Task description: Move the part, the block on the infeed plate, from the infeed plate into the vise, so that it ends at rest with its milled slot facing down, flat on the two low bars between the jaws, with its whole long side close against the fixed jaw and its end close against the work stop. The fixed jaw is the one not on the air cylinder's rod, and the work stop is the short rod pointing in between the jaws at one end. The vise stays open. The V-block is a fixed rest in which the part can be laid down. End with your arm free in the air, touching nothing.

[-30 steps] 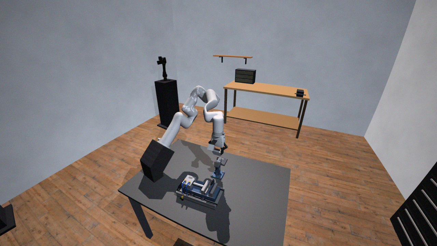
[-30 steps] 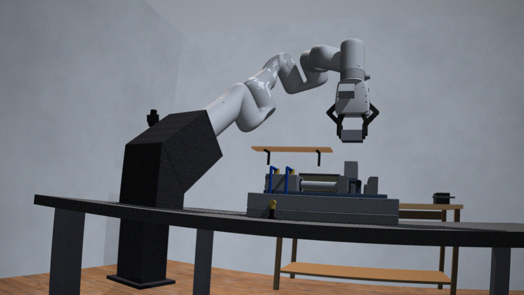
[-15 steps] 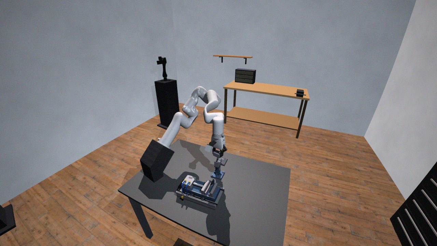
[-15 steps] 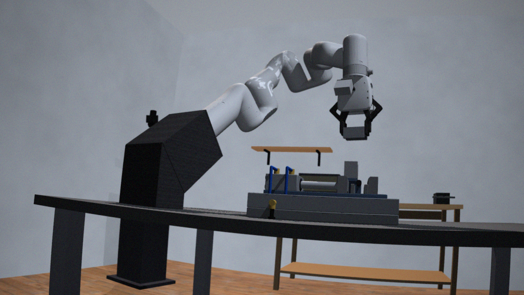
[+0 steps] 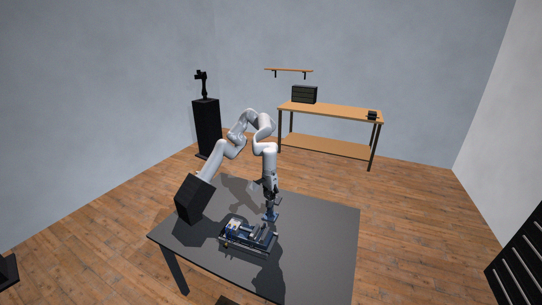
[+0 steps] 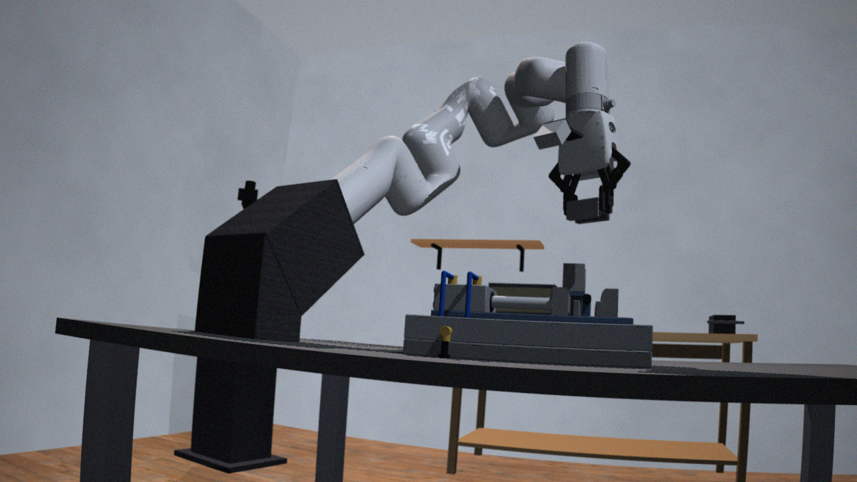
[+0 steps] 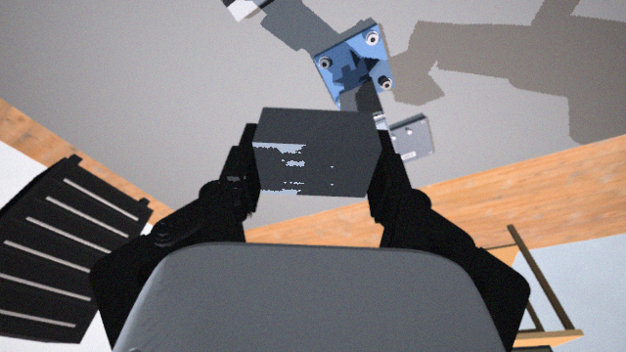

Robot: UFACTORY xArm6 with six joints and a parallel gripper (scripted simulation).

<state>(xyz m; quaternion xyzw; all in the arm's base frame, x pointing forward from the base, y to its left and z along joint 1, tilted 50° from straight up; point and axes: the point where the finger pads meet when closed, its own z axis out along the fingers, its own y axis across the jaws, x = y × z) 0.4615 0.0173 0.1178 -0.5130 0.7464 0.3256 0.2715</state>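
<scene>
Gripper (image 6: 587, 206) is clamped on the part (image 6: 582, 209), a dark grey block, fingers pressing its two opposite sides. Part hangs in the air, well above the table (image 6: 748, 378) and clear of everything. In the ext. view the wrist is turned at an angle, so the block shows a corner facing the camera. Which face carries the milled slot can't be told from any view.

Wrist view looks down past the block: blue-based V-block (image 7: 353, 64) sits below and ahead, w/ bolts at its corners. Just beside it lies the small grey infeed plate (image 7: 412, 137), bare, partly hidden behind the block. Arm shadow falls across the tabletop to the right.

Top view: vise (image 5: 248, 237) sits on the dark table nearer the camera than the V-block (image 5: 270, 215), on a grey base w/ blue body. Jaws stand apart, gap btwn them open. Gripper (image 5: 269, 197) hangs over the V-block area, not over the vise.

Arm (image 6: 419, 155) reaches out from a black angled pedestal (image 6: 275, 258) at the table's edge. Wooden workbench (image 5: 329, 110) and wall shelf (image 5: 288, 69) stand far back by the wall.
</scene>
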